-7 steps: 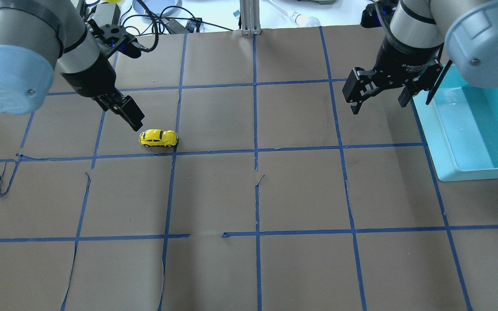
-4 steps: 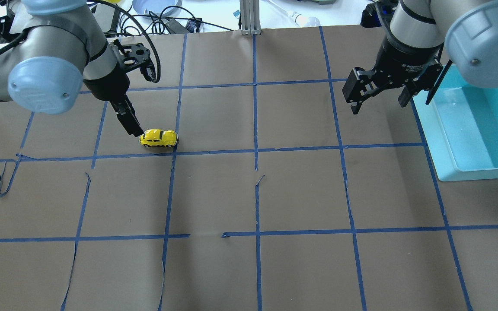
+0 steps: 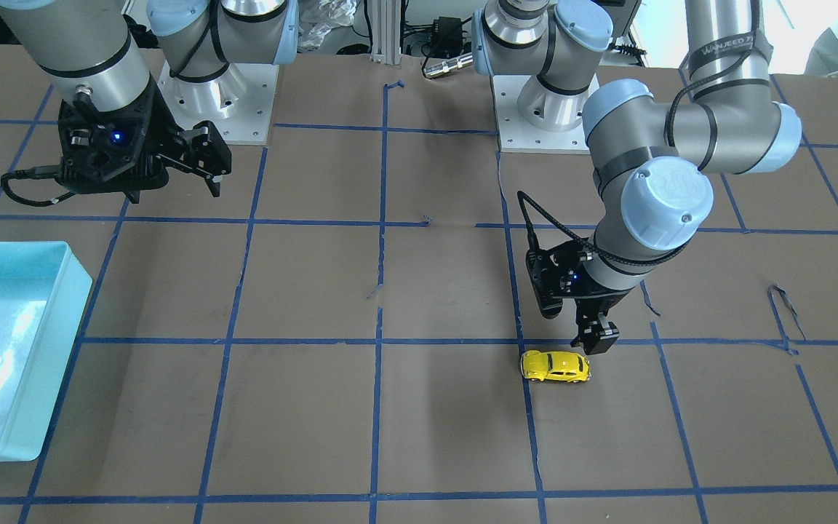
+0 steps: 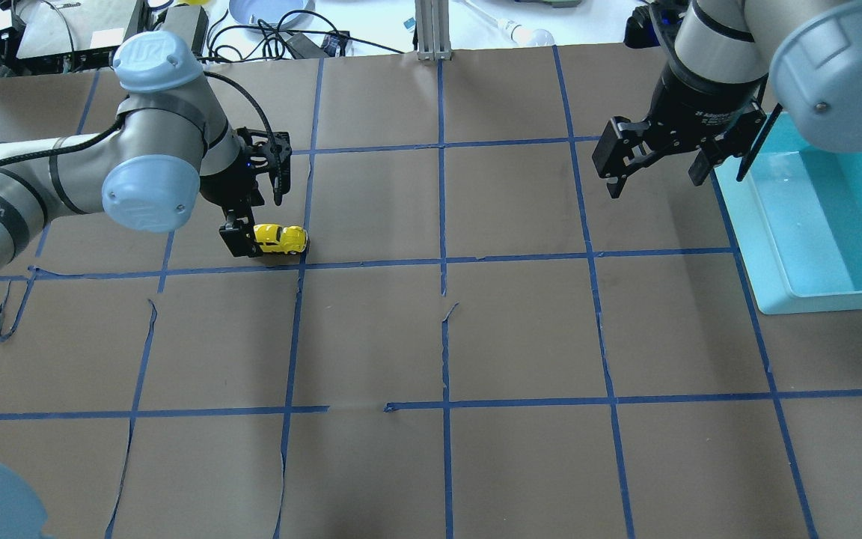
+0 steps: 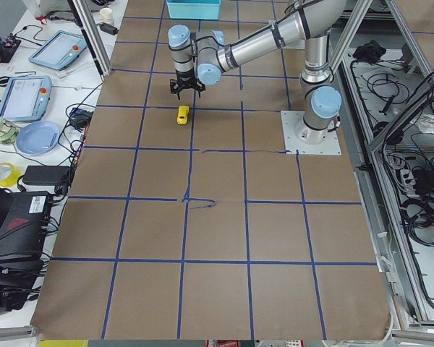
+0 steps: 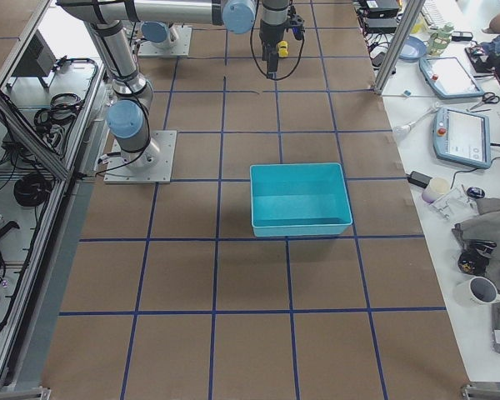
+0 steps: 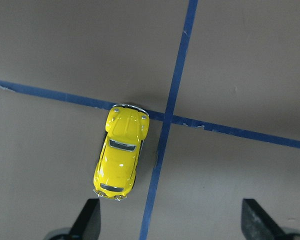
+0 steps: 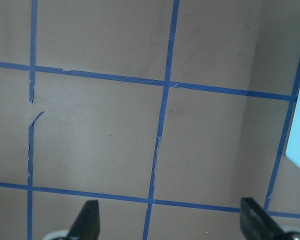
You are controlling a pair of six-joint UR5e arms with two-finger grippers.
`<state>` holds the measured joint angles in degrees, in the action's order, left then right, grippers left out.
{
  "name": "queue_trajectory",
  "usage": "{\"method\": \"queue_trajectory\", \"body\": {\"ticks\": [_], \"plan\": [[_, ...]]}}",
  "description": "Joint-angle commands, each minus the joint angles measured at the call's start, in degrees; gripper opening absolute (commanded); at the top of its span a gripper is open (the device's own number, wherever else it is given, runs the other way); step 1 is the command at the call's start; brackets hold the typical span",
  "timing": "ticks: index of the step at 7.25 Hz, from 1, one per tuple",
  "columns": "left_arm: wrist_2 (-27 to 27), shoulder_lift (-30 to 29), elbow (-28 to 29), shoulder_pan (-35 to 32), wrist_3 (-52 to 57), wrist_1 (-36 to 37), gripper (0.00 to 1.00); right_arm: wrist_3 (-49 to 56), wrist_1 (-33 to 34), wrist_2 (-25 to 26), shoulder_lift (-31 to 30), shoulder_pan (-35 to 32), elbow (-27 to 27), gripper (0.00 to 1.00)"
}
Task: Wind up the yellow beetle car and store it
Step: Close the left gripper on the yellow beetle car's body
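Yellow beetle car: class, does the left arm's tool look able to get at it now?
Probably yes: the open left tool hovers just beside the small glossy yellow beetle toy car, nothing lying between them.

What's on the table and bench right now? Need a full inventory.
yellow beetle car: 1, yellow, on the table at a tape crossing, robot's left side
bin: 1, turquoise, on the table, robot's right side
table: 1, brown paper with blue tape grid
pendants: 2, grey with screens, operators' bench
plate: 1, blue, operators' bench
left gripper: 1, black, open, low at one end of the car
right gripper: 1, black, open, raised near the bin
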<state>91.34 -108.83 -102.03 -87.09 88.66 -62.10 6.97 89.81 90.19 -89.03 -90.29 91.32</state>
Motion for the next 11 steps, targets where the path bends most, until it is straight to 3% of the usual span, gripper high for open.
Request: {"method": "queue_trajectory", "body": {"ticks": [1,8,11], "plan": [[1.7,-2.7,-1.1,0.0,3.0,7.1,0.97,0.0,-0.1,0.0,0.0,0.0,0.0,1.00],[0.9,-6.3,-4.8,0.2,2.2,17.1,0.92,0.0,0.1,-0.4,0.0,0.0,0.0,1.00],[-2.7,-6.9,-4.8,3.5,2.1,17.2,0.83,-0.1,0.6,-0.5,0.1,-0.1,0.0,1.00]]}}
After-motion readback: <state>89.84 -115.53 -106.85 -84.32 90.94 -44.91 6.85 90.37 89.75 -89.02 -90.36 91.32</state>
